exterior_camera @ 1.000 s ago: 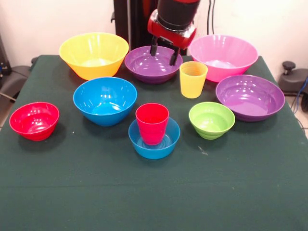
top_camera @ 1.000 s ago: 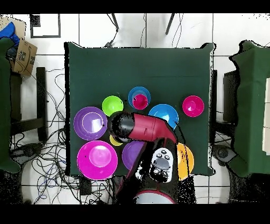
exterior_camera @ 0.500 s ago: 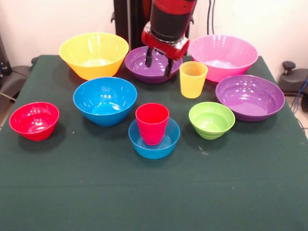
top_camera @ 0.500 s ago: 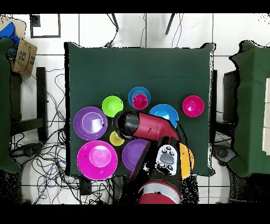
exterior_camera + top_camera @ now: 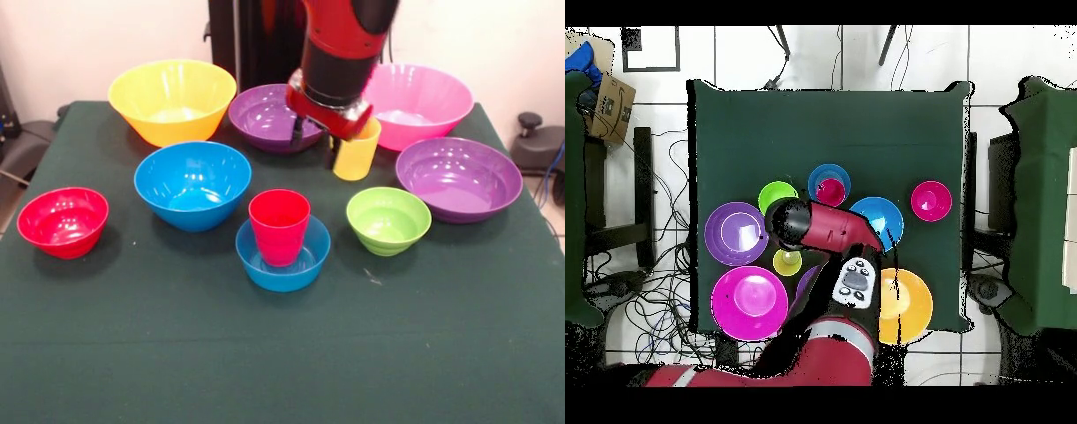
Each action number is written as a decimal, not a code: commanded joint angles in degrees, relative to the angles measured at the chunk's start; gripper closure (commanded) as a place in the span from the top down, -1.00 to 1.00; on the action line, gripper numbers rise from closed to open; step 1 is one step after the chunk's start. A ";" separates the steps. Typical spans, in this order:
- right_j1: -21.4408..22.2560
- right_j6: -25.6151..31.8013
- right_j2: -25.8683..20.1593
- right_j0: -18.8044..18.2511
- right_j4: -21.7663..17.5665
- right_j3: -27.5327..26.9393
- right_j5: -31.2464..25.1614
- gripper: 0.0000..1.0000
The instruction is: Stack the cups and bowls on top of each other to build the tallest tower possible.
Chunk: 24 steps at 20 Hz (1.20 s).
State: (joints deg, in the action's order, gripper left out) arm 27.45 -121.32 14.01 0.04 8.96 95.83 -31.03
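Note:
My gripper (image 5: pixel 316 146) is open and empty. It hangs low at the left side of the yellow cup (image 5: pixel 360 152), between that cup and the back purple bowl (image 5: pixel 263 115). One fingertip (image 5: pixel 337 160) stands in front of the cup's left edge. The red cup (image 5: pixel 279 225) stands upright in the small blue bowl (image 5: pixel 282 263) at the table's middle. The lime green bowl (image 5: pixel 387 219) sits to its right. In the overhead view the arm's wrist (image 5: pixel 790 222) covers the gripper, and the yellow cup (image 5: pixel 787 262) shows beside it.
The large yellow bowl (image 5: pixel 172 99), the pink bowl (image 5: pixel 415 102), the right purple bowl (image 5: pixel 459 177), the medium blue bowl (image 5: pixel 192 184) and the small red bowl (image 5: pixel 62 221) ring the middle. The dark green cloth (image 5: pixel 282 353) covers the table's front.
My gripper has moved from over the back purple bowl to the right and down, to the yellow cup's left side. The cups and bowls have not moved.

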 commanded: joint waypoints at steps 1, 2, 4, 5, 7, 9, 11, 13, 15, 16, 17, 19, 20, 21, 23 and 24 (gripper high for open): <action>-4.10 -14.56 -4.34 2.22 5.96 -6.65 -2.07 1.00; -3.86 -14.60 -4.18 2.50 6.23 -7.62 -3.59 1.00; -3.79 -14.75 -3.94 2.78 6.70 -8.36 -4.39 1.00; -3.91 -14.85 -3.81 2.90 6.90 -8.80 -4.53 1.00; -5.04 -15.00 -3.94 2.90 7.29 -9.12 -2.56 1.00; -6.19 -15.60 -3.96 3.16 7.98 -9.65 -1.52 1.00; -7.14 -16.61 -3.29 3.76 8.47 -10.64 -1.18 1.00; -9.03 -17.86 -3.03 4.23 9.36 -11.68 0.86 1.00; -10.90 -19.06 -2.50 4.92 10.45 -12.92 2.13 1.00; -11.43 -19.69 -1.64 5.60 10.76 -13.77 1.60 1.00; -11.48 -19.78 -1.44 5.83 11.10 -13.88 1.60 1.00; -10.90 -19.53 -1.37 5.94 11.89 -13.90 0.59 1.00; -10.69 -19.37 -1.19 6.11 12.16 -14.31 -0.39 1.00; -10.61 -19.25 -1.11 6.25 12.42 -14.46 -0.54 1.00; -10.81 -19.64 -0.68 6.75 12.97 -15.01 -1.16 1.00; -11.27 -20.44 -0.27 7.21 13.38 -15.13 -1.06 1.00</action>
State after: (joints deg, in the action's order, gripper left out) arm 18.14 -127.97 15.86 5.81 19.58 85.12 -31.22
